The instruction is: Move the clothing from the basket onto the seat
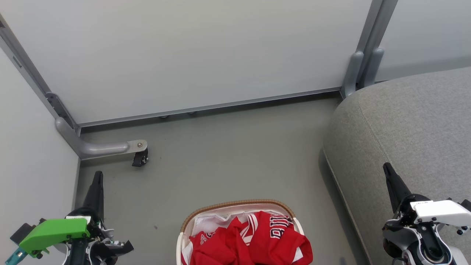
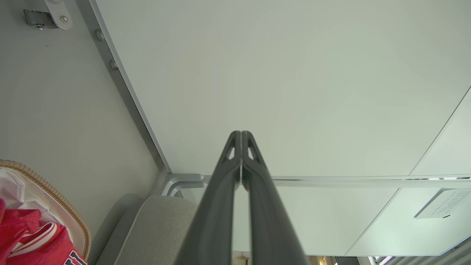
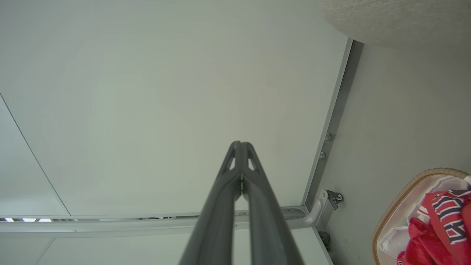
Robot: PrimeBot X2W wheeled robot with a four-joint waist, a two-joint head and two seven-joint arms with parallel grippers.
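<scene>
Between closed left fingers and closed right fingers, red clothing in the basket.

The smooth grey floor carries the basket at 6 o'clock, the seat at 3 o'clock and a black caster at 9 o'clock.

Your left fingers, dark and tapered, join a green cover; your right fingers, a white cover with black screws.
</scene>
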